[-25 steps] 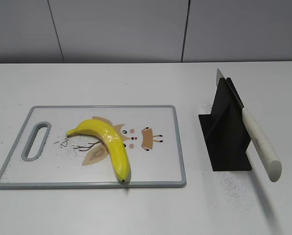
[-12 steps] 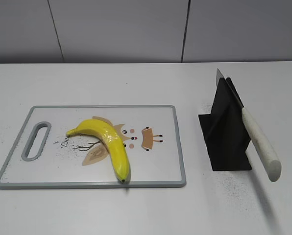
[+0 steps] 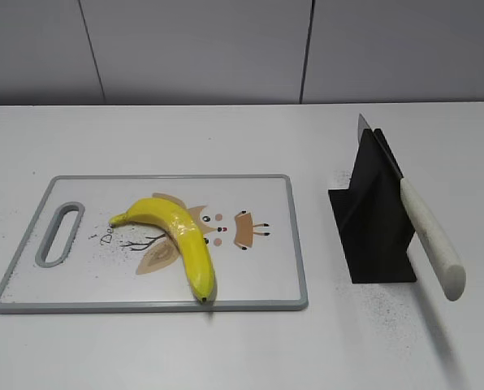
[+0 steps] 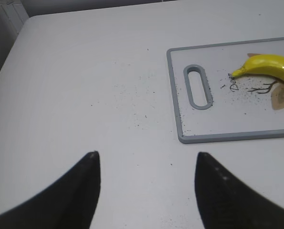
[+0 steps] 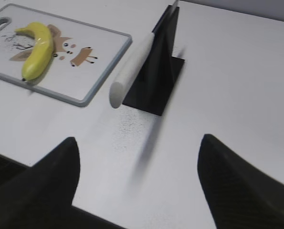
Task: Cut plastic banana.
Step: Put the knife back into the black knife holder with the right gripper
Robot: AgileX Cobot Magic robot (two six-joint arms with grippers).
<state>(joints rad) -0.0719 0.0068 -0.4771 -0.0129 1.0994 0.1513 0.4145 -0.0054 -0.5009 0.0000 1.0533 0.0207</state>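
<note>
A yellow plastic banana (image 3: pixel 177 240) lies whole on a white cutting board with a grey rim (image 3: pixel 295 244). It also shows in the left wrist view (image 4: pixel 268 66) and in the right wrist view (image 5: pixel 37 47). A knife with a white handle (image 3: pixel 433 237) rests slanted in a black stand (image 3: pixel 376 219), handle toward the front; it also shows in the right wrist view (image 5: pixel 132 69). My left gripper (image 4: pixel 147 157) is open over bare table left of the board. My right gripper (image 5: pixel 139 143) is open in front of the knife stand. Neither gripper shows in the exterior view.
The board (image 4: pixel 228 137) has a handle slot (image 3: pixel 59 234) at its left end and a printed cartoon under the banana. Dark specks dot the white table (image 3: pixel 226 349) around the board and the stand. A grey panelled wall runs behind the table.
</note>
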